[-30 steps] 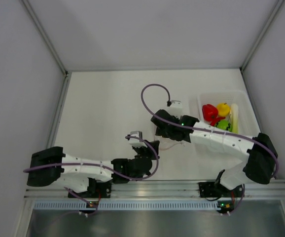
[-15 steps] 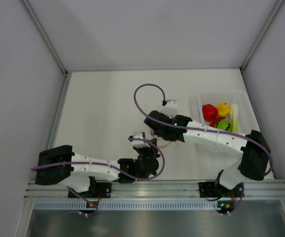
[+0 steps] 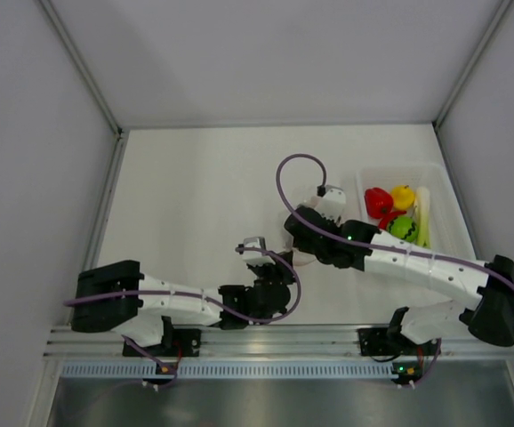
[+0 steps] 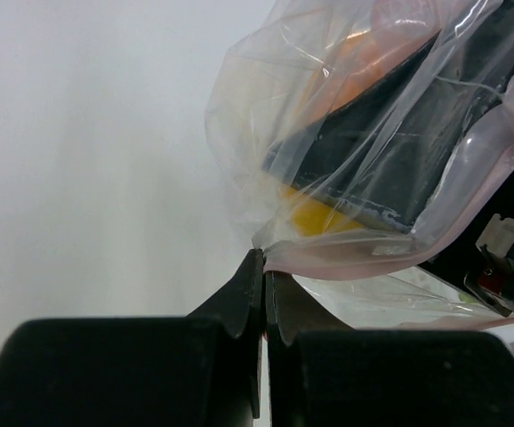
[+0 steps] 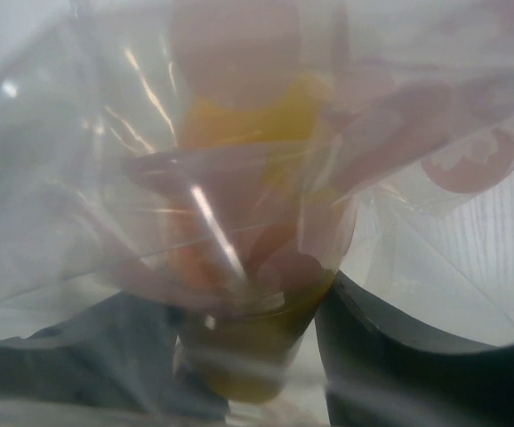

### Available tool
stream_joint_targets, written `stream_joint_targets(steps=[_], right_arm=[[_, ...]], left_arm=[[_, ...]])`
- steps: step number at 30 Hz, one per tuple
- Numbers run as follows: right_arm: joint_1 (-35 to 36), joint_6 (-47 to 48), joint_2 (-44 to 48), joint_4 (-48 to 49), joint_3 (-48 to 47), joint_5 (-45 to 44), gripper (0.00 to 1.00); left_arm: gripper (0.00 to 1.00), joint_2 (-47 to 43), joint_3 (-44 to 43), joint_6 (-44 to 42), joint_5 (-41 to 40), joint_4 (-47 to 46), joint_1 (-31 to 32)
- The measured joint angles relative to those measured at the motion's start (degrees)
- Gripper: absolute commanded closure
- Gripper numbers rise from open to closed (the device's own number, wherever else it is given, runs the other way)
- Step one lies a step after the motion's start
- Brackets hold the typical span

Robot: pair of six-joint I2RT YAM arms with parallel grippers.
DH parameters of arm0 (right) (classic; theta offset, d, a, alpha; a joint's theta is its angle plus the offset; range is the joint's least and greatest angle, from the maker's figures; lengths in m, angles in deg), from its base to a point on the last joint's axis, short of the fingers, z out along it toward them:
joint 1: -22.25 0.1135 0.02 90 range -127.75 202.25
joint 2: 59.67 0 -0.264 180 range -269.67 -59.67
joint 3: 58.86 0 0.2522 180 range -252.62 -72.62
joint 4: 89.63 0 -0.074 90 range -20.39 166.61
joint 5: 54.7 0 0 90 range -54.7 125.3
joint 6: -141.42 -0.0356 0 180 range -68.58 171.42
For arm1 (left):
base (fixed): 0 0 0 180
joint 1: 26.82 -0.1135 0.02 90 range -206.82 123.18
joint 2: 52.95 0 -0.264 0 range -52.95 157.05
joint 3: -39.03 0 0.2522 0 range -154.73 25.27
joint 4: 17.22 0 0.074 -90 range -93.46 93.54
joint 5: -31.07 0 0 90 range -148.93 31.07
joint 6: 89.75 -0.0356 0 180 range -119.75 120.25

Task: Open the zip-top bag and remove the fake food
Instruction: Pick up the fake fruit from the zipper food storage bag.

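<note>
Right gripper (image 5: 244, 307) farther right, grip unclear inside zip-top bag (image 4: 266, 116); left gripper (image 4: 263, 264) tight on its edge.

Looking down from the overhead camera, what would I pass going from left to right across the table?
Left arm's black joint block → left gripper → zip-top bag → translucent tray with fake food in it → right arm's black joint block. The right arm's front end overlaps the bag, so it is left out.
</note>
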Motion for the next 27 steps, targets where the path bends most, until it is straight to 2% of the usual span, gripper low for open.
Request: stream_joint_targets(steps=[7,18,27], right_arm=[[1.49,1.68,-3.17,1.62,-1.07,-0.09,1.0],[4.35,5.27,-4.31,2.27,-1.11,-0.24,1.0],[5.81,11.69,-8.17,1.6,-2.89,1.01,1.0]], left_arm=[[1.0,-3.56,2.05,-1.7,2.01,2.71,-1.07],[1.0,-19.63,9.55,-2.86,9.62,3.76,-9.84],[1.0,-21.88,10.01,-4.92,10.47,5.99,-11.21]])
